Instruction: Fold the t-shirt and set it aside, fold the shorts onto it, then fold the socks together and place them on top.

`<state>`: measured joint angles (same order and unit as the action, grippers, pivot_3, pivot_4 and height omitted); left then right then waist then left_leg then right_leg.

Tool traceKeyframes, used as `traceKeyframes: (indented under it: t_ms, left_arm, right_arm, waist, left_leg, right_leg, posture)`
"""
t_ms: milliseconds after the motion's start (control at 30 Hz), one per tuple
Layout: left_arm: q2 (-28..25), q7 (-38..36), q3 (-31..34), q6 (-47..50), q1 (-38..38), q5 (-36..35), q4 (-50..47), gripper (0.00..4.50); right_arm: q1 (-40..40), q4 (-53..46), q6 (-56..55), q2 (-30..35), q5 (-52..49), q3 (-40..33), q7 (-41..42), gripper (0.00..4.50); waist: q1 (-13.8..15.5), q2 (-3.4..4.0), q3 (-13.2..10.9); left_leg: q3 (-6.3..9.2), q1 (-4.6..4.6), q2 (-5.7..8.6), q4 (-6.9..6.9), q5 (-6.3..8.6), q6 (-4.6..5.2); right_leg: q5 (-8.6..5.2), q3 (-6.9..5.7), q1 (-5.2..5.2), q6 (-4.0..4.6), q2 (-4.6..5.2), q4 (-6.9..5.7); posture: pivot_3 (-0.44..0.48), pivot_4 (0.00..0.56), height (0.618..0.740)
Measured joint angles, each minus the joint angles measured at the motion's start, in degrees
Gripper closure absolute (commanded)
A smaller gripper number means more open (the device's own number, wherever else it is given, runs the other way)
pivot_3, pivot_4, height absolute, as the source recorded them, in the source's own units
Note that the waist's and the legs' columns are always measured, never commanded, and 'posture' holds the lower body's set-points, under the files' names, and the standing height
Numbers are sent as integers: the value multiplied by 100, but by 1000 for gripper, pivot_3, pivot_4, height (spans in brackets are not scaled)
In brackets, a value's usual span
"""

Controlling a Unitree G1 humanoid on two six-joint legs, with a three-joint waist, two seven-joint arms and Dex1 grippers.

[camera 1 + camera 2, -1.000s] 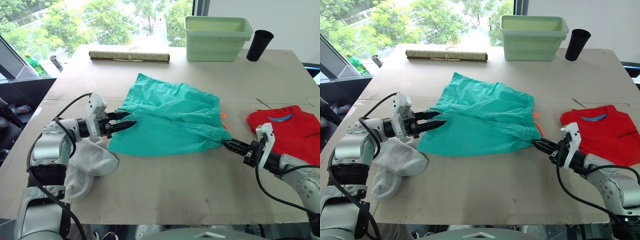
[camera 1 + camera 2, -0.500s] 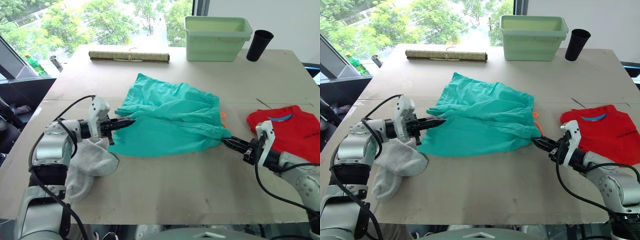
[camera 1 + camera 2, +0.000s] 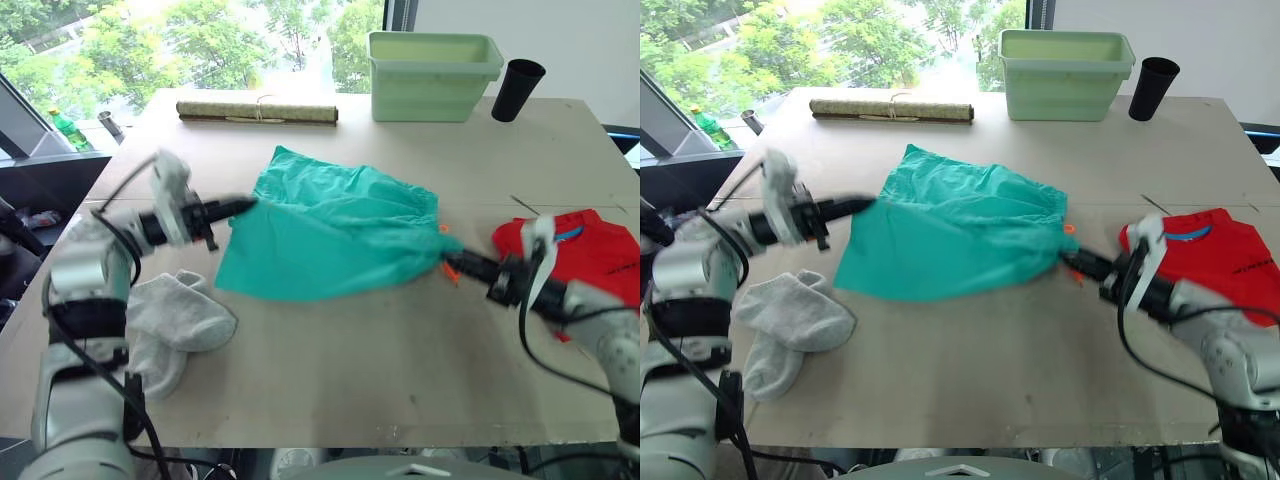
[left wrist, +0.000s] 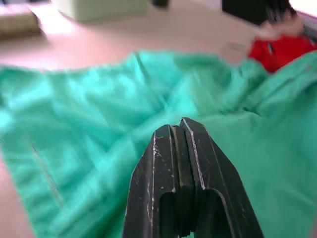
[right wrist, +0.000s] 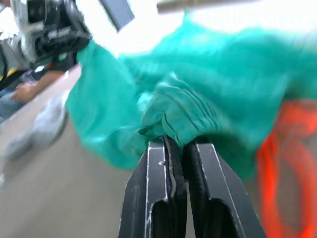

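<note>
The teal-green shorts point(image 3: 330, 235) hang stretched between my two grippers, their near hem lifted off the table point(image 3: 330, 380). My left gripper point(image 3: 243, 205) is shut on the shorts' left edge. My right gripper point(image 3: 455, 262) is shut on a bunched corner point(image 5: 178, 116) at the right, beside the orange drawstring point(image 5: 277, 163). The red t-shirt point(image 3: 590, 250) lies folded at the right edge of the table, behind my right arm. Below my left arm, the grey socks point(image 3: 175, 320) lie in a loose heap at the front left.
At the back of the table stand a pale green bin point(image 3: 435, 75) and a black cup point(image 3: 518, 90). A rolled mat point(image 3: 258, 112) lies at the back left. A bare stretch of table runs along the front in the middle.
My left gripper shut on the shorts' left edge. Both grippers then rose and moved away from me, lifting the shorts' near side off the table.
</note>
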<state>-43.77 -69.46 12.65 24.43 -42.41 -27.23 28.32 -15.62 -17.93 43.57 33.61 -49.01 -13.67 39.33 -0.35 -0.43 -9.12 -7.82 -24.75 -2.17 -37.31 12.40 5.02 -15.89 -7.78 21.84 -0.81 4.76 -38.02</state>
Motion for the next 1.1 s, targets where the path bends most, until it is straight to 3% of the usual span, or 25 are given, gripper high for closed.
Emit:
traceKeyframes:
  t_ms: [167,300,433,533,633,733,833,867,967,1100]
  left_arm:
    - [305,803,166,-992,-2077,299,2090,4449]
    - [766,2453,301,-2248,-4103,790,4139,4449]
    - [838,3437,971,-2746,-5665,616,4750,4449]
    - [820,3244,1431,-2753,-6444,289,4769,4449]
    - [692,2599,1630,-2550,-6767,118,4756,4449]
    - [567,2084,1604,-2188,-6647,125,4744,4449]
    - [232,770,962,-1462,-5744,463,4184,4449]
    - [153,621,903,-1371,-5605,495,4141,4449]
    - [-375,-780,50,-412,-3859,672,2643,4449]
    - [-1198,-2082,-689,790,-1038,331,-216,4449]
  right_arm:
    - [-1844,1455,-611,232,921,395,138,4500]
    - [-4596,4719,-2653,-160,2565,985,-340,4500]
    - [-6419,6639,-4695,-433,3001,647,-778,4500]
    - [-6703,6827,-5545,-466,2906,341,-579,4500]
    - [-6349,6588,-5723,-490,2770,204,-149,4500]
    - [-5642,5909,-5359,-491,2537,198,196,4500]
    - [-4014,4151,-4037,-306,2015,229,533,4500]
    - [-3829,4001,-3884,-287,1959,246,559,4500]
    - [-2319,2577,-2625,114,1550,456,881,4500]
    - [-754,1384,-1816,612,1388,637,1205,4500]
  waist:
    - [40,-8,0]
    - [-38,-40,-55]
    - [-82,-44,-56]
    - [-88,-47,-50]
    - [-86,-39,-48]
    - [-83,-35,-50]
    - [-79,-24,-50]
    - [-87,-24,-51]
    - [-112,-21,-49]
    - [-184,-34,-53]
  left_leg:
    - [-9,-8,11,0,-4,23]
    - [-36,-66,10,-4,-12,17]
    - [-52,-105,10,25,-14,12]
    - [-51,-93,14,78,-13,10]
    - [-55,-87,15,77,-14,9]
    - [-59,-90,7,57,-20,3]
    - [-62,-74,1,-13,-20,5]
    - [-63,-69,1,-22,-19,6]
    - [-60,-61,-9,-25,-19,5]
    - [-54,-58,-17,-16,-22,-1]
  right_leg:
    - [6,0,-1,-10,0,3]
    - [14,29,81,-22,-8,-23]
    - [15,26,129,-23,-14,-16]
    - [15,-18,128,-23,-15,4]
    - [14,-23,126,-23,-27,-3]
    - [13,-17,119,-24,-38,3]
    - [13,17,106,-23,-45,-57]
    - [12,36,105,-22,-44,-75]
    - [14,57,107,-15,-27,-92]
    - [9,69,105,-3,-28,-82]
  posture:
    - [0,150,737]
    - [0,150,737]
    - [0,150,737]
    - [0,150,737]
    - [0,150,737]
    - [0,150,737]
    - [0,150,737]
    - [0,150,737]
    - [0,150,737]
    - [0,150,737]
